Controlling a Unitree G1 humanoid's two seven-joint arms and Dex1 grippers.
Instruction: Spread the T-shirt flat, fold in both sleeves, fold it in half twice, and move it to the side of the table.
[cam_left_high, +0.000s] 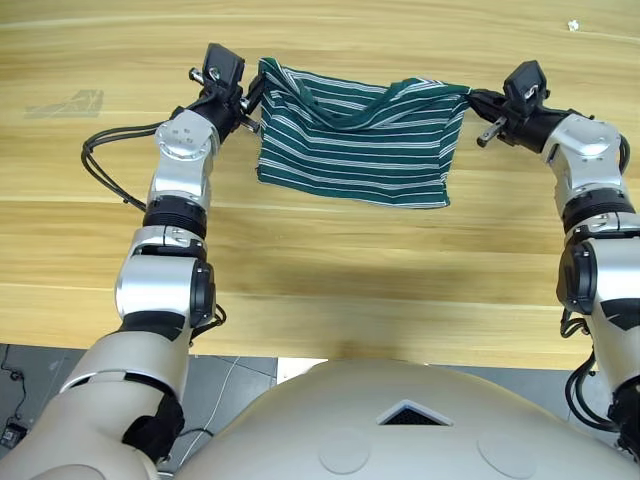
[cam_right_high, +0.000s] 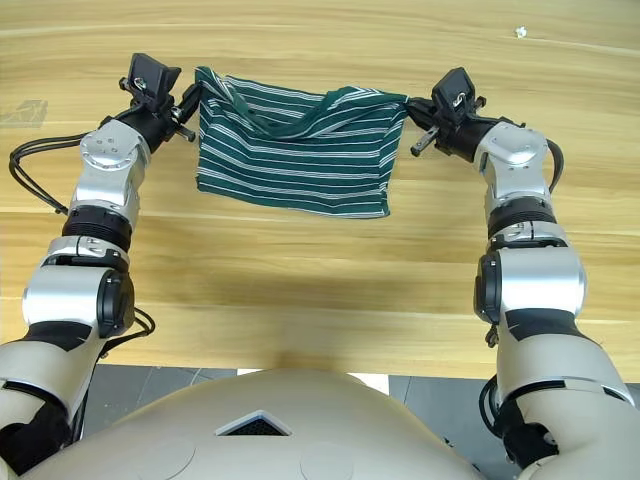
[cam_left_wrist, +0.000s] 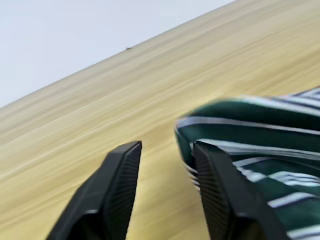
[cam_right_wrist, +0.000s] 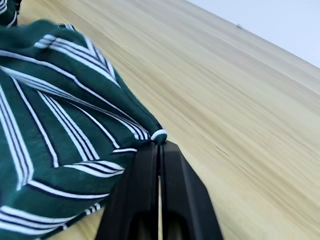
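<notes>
A light wood-grain surface (cam_left_high: 330, 290) is seen across the whole scene, w/ dark grey floor (cam_left_high: 255, 365) shown below its near edge. The T-shirt (cam_left_high: 355, 145), dark green w/ thin white stripes, is found at the far middle of the surface, folded to a rough rectangle. Its far edge is strung btw. the two tools and sags in the centre; the near edge is spread toward the robot. Whether the lower part rests on the wood cannot be told.

R tool (cam_right_wrist: 159, 148): the fingers are pressed together and clamped on the shirt's right far corner, w/ a bunched bit of hem pinched at the tips.

L tool (cam_left_wrist: 167, 150): the fingers (cam_left_wrist: 122, 175) are held apart and bare wood is seen in the gap. The shirt's left far corner is at the tip of one finger, poking past its inner face into the gap. In the head views the L tool is placed right at that corner.

A small white scrap (cam_left_high: 574, 25) is seen far right on the surface, well apart from the shirt. A faint grey mark (cam_left_high: 75, 103) is noted far left, also well apart.
</notes>
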